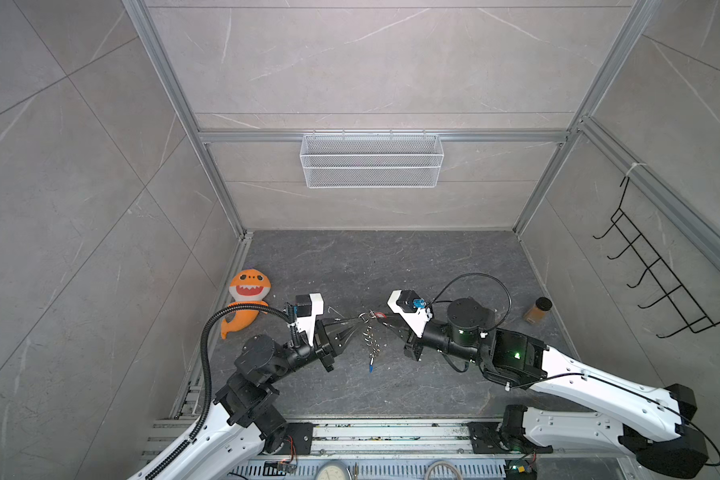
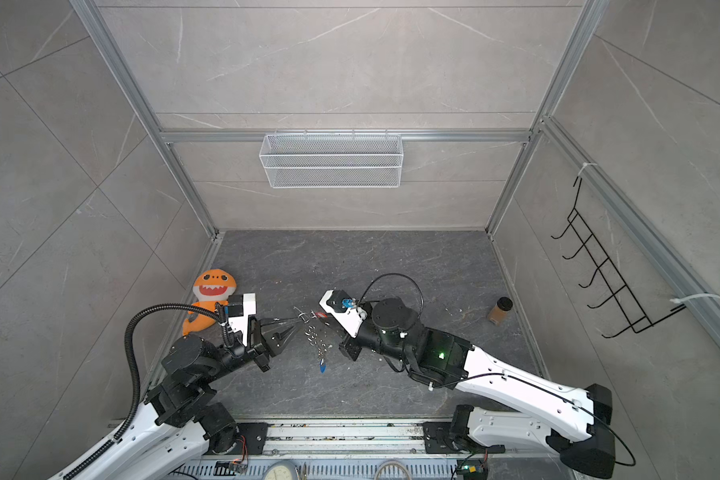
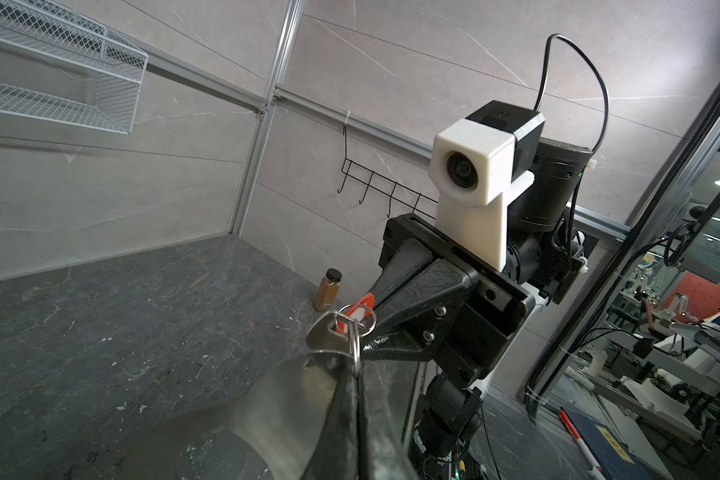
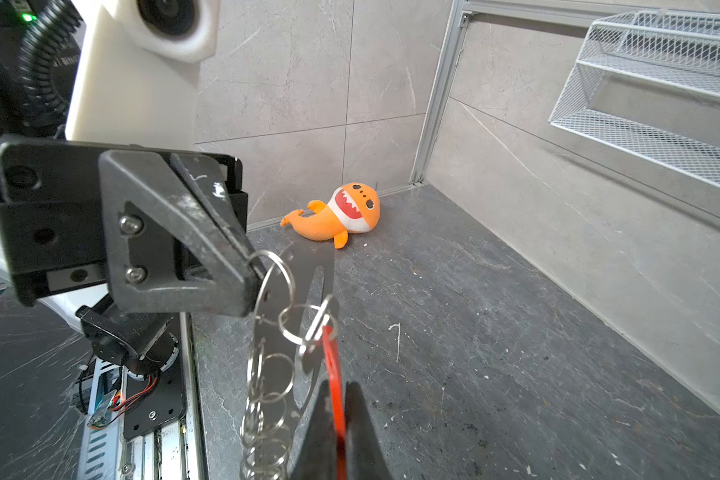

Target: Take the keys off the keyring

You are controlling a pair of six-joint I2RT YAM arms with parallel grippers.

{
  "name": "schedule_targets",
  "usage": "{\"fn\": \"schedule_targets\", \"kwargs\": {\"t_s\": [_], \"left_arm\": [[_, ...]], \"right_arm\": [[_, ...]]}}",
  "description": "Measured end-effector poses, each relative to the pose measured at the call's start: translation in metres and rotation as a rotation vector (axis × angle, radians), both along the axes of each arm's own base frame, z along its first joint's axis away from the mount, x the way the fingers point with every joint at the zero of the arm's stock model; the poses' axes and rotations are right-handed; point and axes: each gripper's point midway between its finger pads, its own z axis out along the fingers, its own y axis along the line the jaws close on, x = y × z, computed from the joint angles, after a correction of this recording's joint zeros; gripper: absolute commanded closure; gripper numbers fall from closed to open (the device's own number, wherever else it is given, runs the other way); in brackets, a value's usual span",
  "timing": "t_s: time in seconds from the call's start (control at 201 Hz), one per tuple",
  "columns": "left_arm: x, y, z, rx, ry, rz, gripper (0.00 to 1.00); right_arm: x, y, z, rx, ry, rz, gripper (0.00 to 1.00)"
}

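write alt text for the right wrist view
The right gripper pinches the red key tag, while the left gripper opposite holds the keyring, its ring chain hanging down. An orange shark plush lies by the wall.

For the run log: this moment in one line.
left gripper: shut on keyring | right gripper: shut on red-tag key | blue-tag key: on keyring

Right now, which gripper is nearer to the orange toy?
Left. The left gripper is between the orange toy and the right gripper, which faces it from the far side.
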Motion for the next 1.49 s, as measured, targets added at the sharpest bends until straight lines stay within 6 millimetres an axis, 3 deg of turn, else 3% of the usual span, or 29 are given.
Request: {"fn": "schedule_targets", "kwargs": {"t_s": [0.503,0.867,1.494], "left_arm": [[-0.013,-0.014,0.000,0.030,0.012,-0.124,1.00],[-0.025,-0.023,0.002,0.025,0.027,-0.231,1.00],[-0.044,-0.026,0.021,-0.036,-0.018,-0.366,1.00]], "right_arm": [[-0.009,0.001,0.024,-0.102,-0.083,0.084,1.00],[-0.018,0.002,0.030,-0.194,-0.123,0.178,1.00],[-0.040,0.007,0.054,-0.239,-0.111,0.361,0.97]]}}
